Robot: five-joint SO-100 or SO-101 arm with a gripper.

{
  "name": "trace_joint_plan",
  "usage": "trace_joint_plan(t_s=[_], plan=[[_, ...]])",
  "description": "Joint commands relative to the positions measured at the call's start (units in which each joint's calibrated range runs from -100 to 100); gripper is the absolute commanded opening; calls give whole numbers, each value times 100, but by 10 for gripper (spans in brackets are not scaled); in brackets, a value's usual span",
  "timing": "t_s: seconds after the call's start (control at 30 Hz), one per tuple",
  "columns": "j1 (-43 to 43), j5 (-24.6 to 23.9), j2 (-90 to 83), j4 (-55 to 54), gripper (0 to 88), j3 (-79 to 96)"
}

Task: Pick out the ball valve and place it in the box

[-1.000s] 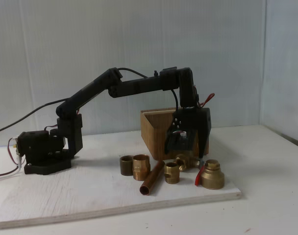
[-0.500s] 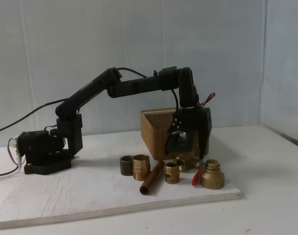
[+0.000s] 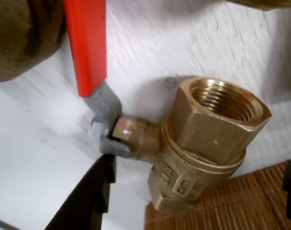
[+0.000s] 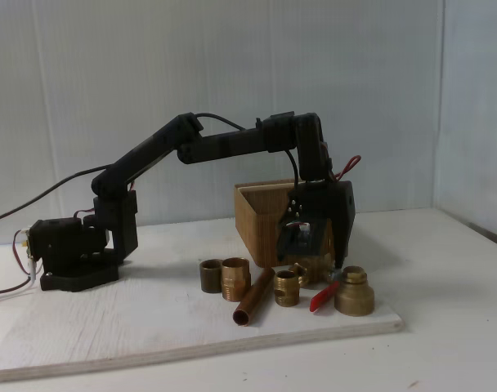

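- In the fixed view the pincer (image 4: 318, 263) hangs straight down over the row of brass fittings, just in front of the box (image 4: 261, 219), with its tips down among the fittings.
- The ball valve (image 4: 312, 272) sits directly under those tips. Its red lever (image 4: 323, 296) slants down and toward the near edge of the board, ending just left of the stepped brass cap (image 4: 354, 291).
- In the wrist view the valve body (image 3: 203, 143) lies between the two fingers: one dark finger (image 3: 88, 199) shows at lower left and a sliver of the other at the right edge. The jaws look spread, with a gap on both sides of the brass, and I see no contact with the body yet.
- The left finger's tip stands just below the grey lever bracket (image 3: 105, 108) and the stem; whether it touches them I cannot tell.
- The valve's long axis runs from the threaded mouth (image 3: 222, 98) at upper right down toward the lower middle of the wrist view, so the fingers would close across the body, not along it.
- The lever (image 3: 85, 45) points away to the upper left, outside the jaws.
- The ribbed wood of the box (image 3: 241, 206) shows right beside the valve's lower end, so the drop spot is close behind the pincer.
- My judgement: the next move is closing on the hexagonal body; the stem side is the risky one, since a finger catching the bracket could twist the valve.
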Motion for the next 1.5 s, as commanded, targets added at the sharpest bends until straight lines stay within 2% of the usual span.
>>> trace_joint_plan(t_s=[0.0, 0.2, 0.37, 0.9, 0.97, 1.1, 1.17, 1.47], plan=[[72, 20, -38, -1, 332, -31], [72, -31, -21, 7, 102, -22], [79, -99, 200, -44, 6, -85], [94, -233, 225, -1, 17, -94], [123, -223, 200, -1, 74, -94], [131, -83, 191, -53, 266, -94], [131, -26, 191, -53, 310, -94], [123, -31, 225, -27, 253, -94]])
